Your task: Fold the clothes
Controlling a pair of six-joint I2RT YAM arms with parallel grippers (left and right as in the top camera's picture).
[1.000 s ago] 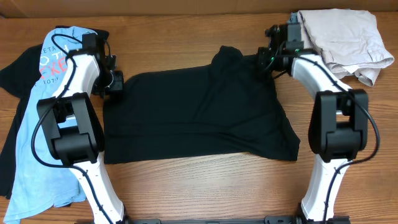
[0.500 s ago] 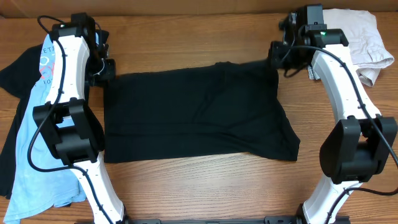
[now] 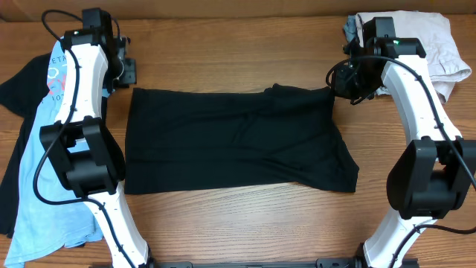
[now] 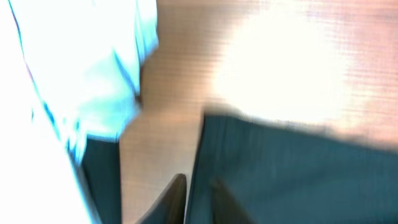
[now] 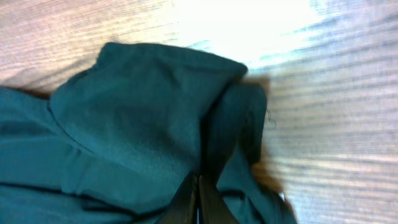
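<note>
The black T-shirt (image 3: 230, 141) lies spread in a wide rectangle across the middle of the table. My left gripper (image 3: 128, 73) hovers at its far left corner. In the blurred left wrist view the left gripper (image 4: 196, 200) has its fingers slightly apart, and the edge of the black T-shirt (image 4: 298, 180) runs between them. My right gripper (image 3: 343, 80) is at the far right corner. In the right wrist view the right gripper (image 5: 198, 202) is shut on bunched cloth of the black T-shirt (image 5: 137, 112). A light blue T-shirt (image 3: 44, 171) with red-and-white lettering lies at the left.
A beige garment (image 3: 416, 45) is crumpled at the far right corner behind the right arm. Another dark garment (image 3: 15, 89) lies under the light blue T-shirt at the left edge. Both arm bases stand at the front edge, either side of the black T-shirt.
The shirt's far edge is still raised and bunched at the right. The left gripper rose away from the far left corner and its fingers parted a little. The right gripper moved outward to the right.
</note>
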